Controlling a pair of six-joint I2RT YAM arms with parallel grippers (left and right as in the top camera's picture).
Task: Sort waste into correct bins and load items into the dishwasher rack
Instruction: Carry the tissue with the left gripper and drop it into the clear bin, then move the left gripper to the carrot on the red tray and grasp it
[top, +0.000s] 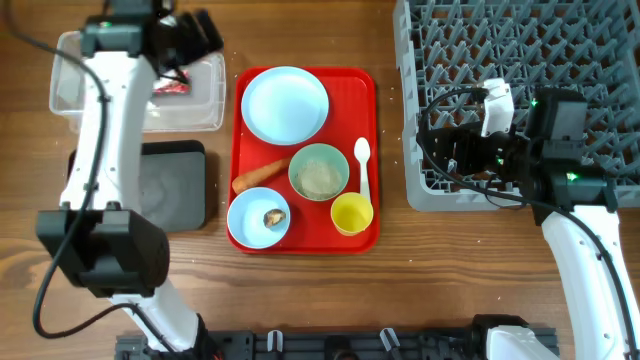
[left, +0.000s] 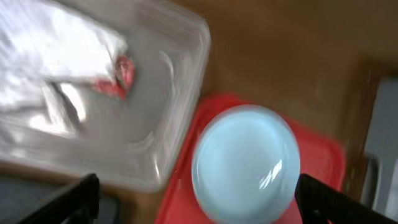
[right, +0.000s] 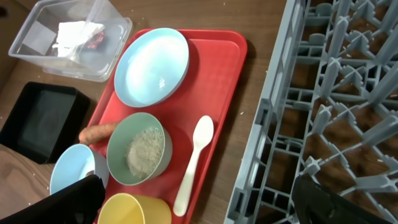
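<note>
The left tool (left: 199, 200) is hanging wide open and empty over the clear tub (top: 208, 100), where the napkin (right: 74, 34) and red wrapper (left: 118, 78) are lying. The right tool (right: 196, 199) is gaping wide, empty, over the grey rack (top: 520, 60). The plate (top: 285, 103), yellow cup (top: 351, 213), spoon (top: 363, 165) and carrot (top: 260, 175) are sitting on the red tray (top: 355, 85).

1. Blurred: clear tub (left: 168, 124) upper left, holding crumpled white napkin (left: 56, 56) and red wrapper (left: 118, 78).
2. Just beside it, red tray (left: 323, 155) bearing light blue plate (left: 245, 163).
3. Left gripper (left: 199, 208) spread wide at the bottom corners.
</note>
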